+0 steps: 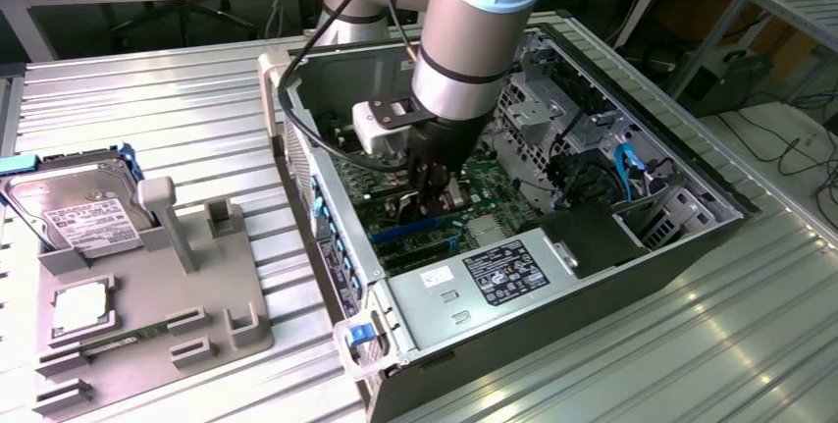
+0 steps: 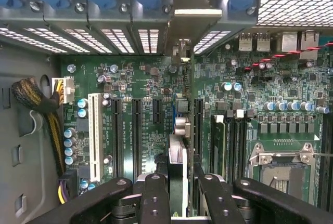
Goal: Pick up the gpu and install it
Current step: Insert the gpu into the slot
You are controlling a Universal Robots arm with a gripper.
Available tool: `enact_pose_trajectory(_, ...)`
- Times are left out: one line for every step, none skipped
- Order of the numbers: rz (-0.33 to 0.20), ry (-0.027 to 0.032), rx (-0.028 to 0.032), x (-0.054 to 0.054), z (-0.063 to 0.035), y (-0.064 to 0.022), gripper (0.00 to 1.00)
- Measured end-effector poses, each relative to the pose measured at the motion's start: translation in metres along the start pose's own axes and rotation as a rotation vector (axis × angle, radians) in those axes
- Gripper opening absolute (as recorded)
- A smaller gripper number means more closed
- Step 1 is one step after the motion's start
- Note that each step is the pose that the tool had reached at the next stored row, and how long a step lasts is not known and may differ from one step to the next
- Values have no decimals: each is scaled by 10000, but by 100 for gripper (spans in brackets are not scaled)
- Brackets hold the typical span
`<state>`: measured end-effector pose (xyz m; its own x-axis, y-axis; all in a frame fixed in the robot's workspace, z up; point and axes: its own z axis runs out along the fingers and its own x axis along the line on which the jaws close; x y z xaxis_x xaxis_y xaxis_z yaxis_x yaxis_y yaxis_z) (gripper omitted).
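Inside the open grey metal computer case (image 1: 433, 325), black two-finger gripper (image 2: 177, 195) clamps the thin dark gpu card (image 2: 178, 156) edge-on above the green motherboard (image 2: 151, 125); install step; seating likely needs slot alignment.

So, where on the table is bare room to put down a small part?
Bare ribbed table lies beyond the gray parts holder beside the computer case, and past the case's far side. Inside the case it is crowded: the gripper holds the gpu over the motherboard.

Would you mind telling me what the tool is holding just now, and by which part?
The tool is shut on the gpu, gripping its upper edge, with the card edge-on above the motherboard.
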<state>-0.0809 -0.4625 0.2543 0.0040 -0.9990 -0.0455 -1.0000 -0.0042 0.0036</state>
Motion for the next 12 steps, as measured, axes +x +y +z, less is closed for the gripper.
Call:
enact_pose_trajectory(-1, -2, 0, 0, 4, 2, 27)
enact_pose_trajectory(-1, -2, -1, 0, 9, 5, 27)
enact_pose_trajectory(0, -1, -3, 0, 13, 8, 27)
enact_pose_trajectory(0, -2, -5, 0, 19, 10, 27)
enact_pose_trajectory(-1, -2, -12, 1, 25, 11, 27)
enact_pose_trajectory(1, -2, -30, 1, 33, 12, 27)
enact_pose_trajectory(3, -4, -43, 2, 40, 13, 27)
enact_pose_trajectory(3, -5, -55, 2, 49, 12, 27)
enact_pose_trajectory(3, -7, -69, 2, 60, 12, 27)
enact_pose_trajectory(4, -8, -86, 3, 72, 12, 27)
enact_pose_trajectory(5, -6, -108, 4, 84, 13, 27)
enact_pose_trajectory(6, -3, -124, 5, 92, 13, 27)
